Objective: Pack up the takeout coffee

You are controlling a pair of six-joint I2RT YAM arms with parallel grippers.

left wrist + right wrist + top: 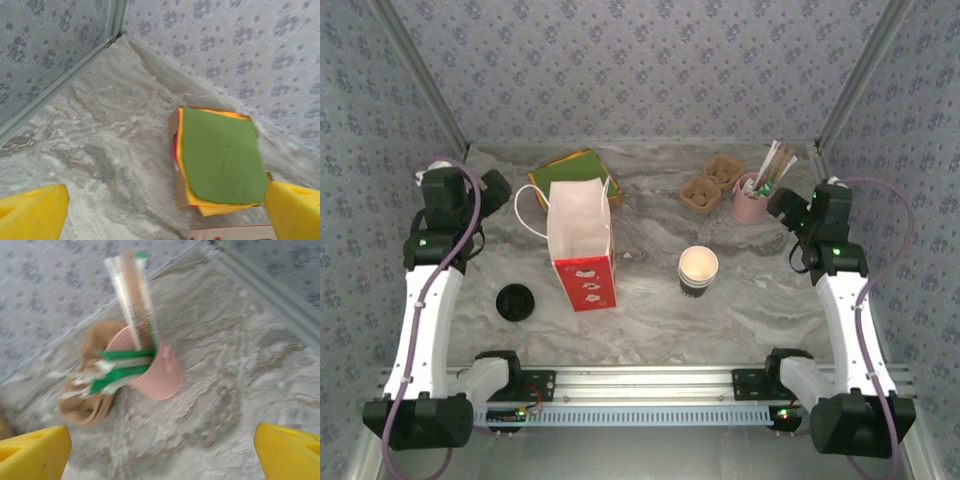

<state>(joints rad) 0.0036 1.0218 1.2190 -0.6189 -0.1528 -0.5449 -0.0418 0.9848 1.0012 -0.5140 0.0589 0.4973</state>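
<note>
The takeout coffee [698, 270] is a short paper cup with a white rim and a dark ribbed sleeve. It stands uncovered at the table's middle, right of the tall red-and-white paper bag [582, 246], whose mouth is open. My left gripper [497, 189] hovers at the back left, open, with its yellow fingertips [31, 215] wide apart over bare table beside the green napkins [220, 155]. At the back right my right gripper [783, 204] is open and faces the pink cup [156, 374]; nothing is between its fingertips [33, 452].
A black lid [514, 302] lies front left of the bag. The stack of green and yellow napkins [578, 172] sits behind the bag. A brown cup carrier [712, 183] lies beside the pink cup of sticks and straws [752, 200]. Patterned walls close three sides.
</note>
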